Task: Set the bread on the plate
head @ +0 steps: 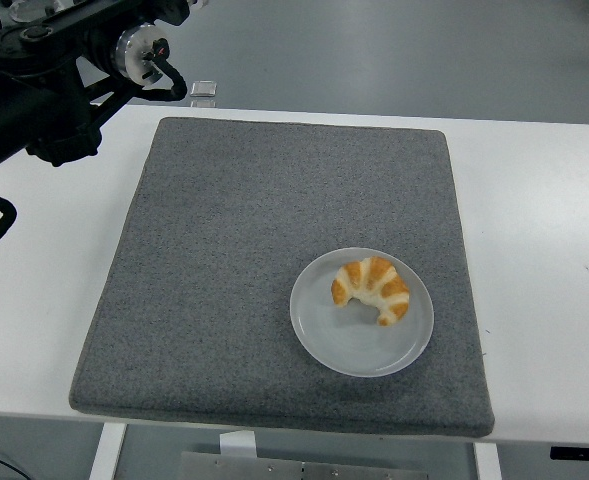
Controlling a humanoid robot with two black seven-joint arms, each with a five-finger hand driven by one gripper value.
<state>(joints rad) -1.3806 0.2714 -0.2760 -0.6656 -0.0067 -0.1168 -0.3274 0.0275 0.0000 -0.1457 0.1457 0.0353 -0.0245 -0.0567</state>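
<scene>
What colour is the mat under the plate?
Dark grey, a felt-like mat beneath the pale plate, seen in the head view.

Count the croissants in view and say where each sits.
1. The croissant lies on the upper part of the round plate, which sits on the grey mat. Nothing appears to hide another.
</scene>
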